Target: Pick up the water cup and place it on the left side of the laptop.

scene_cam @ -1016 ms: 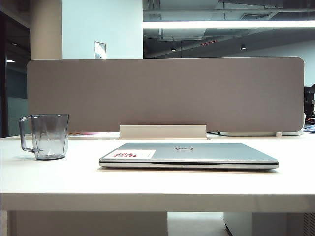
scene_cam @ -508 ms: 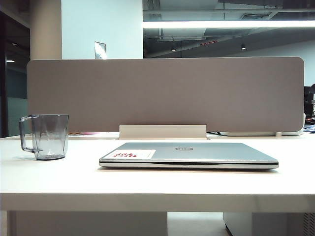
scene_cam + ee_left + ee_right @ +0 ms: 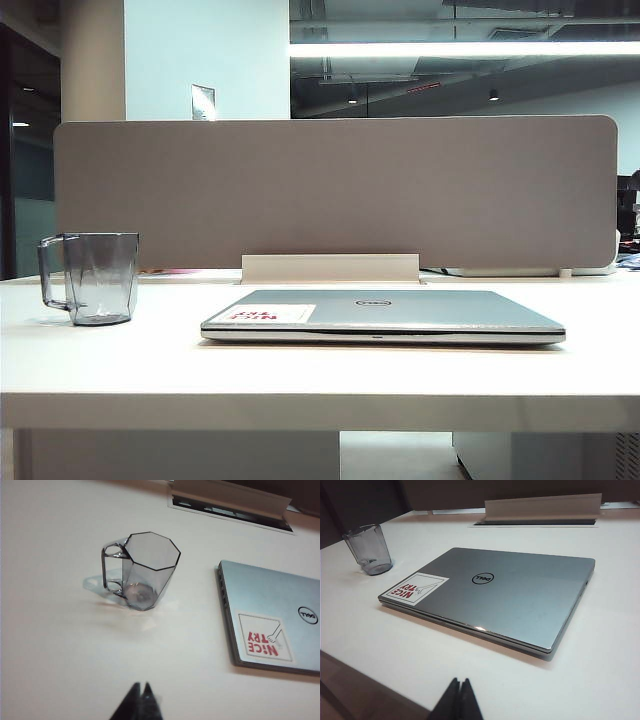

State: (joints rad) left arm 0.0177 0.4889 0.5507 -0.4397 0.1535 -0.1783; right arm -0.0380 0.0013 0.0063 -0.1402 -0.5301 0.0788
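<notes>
Water cup (image 3: 90, 277) stands upright on table (image 3: 150, 365), left of laptop (image 3: 385, 314); placement judged done. Left gripper (image 3: 140, 692) and right gripper (image 3: 460, 687) closed, empty.

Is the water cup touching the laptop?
Apart. The left wrist view shows bare table between the water cup and the laptop.

Nothing visibly changed: water cup (image 3: 92, 277) and laptop (image 3: 383, 316) unmoved (both upright, flat).
</notes>
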